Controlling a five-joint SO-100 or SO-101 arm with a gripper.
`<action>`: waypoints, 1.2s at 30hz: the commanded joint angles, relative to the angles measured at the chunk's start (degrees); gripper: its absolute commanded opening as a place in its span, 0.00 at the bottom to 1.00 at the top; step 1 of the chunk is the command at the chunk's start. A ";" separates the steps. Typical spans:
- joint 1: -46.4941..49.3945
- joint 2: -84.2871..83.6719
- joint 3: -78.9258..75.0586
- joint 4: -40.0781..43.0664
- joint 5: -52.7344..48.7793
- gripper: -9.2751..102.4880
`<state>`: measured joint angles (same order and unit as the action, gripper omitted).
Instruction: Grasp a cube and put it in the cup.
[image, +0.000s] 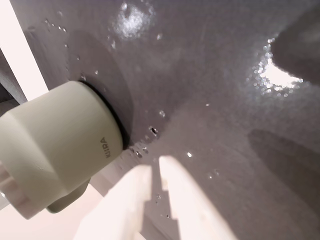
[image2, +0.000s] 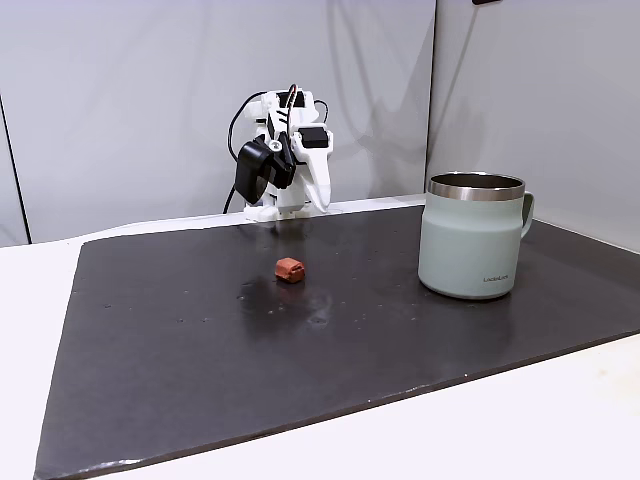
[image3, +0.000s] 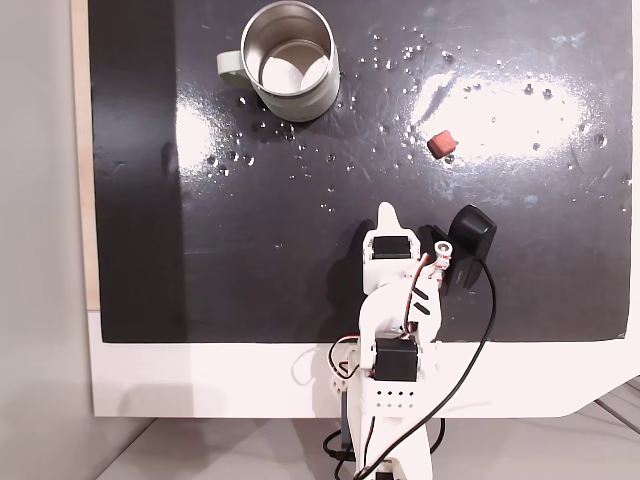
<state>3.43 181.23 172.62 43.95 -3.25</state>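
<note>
The cube (image2: 290, 269) is a tiny rust-red block lying alone on the dark mat, also seen from above (image3: 440, 143), to the right of and ahead of the arm. The cup (image2: 472, 240), a pale green mug with a steel rim, stands upright at the mat's right side in that fixed view; from above its open mouth shows at the top, left of centre, with nothing visible inside. My gripper (image3: 388, 213) is tucked low near the arm's base (image2: 322, 203), well apart from both. In the wrist view its white fingers (image: 155, 167) sit nearly together with nothing held, and the cup (image: 60, 140) lies just to their left.
A black mat (image2: 300, 360) with small water droplets covers the white table (image3: 200, 380). A black camera and its cable (image3: 468, 245) hang beside the arm. Grey wall panels stand behind the arm's base (image2: 120, 110).
</note>
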 joint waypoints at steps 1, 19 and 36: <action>-2.55 0.88 -0.53 -1.41 -2.02 0.08; -1.76 0.88 -0.53 -1.49 -2.46 0.08; 1.41 -19.78 -29.62 1.23 -1.14 0.08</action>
<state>4.22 166.64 152.05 44.30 -5.54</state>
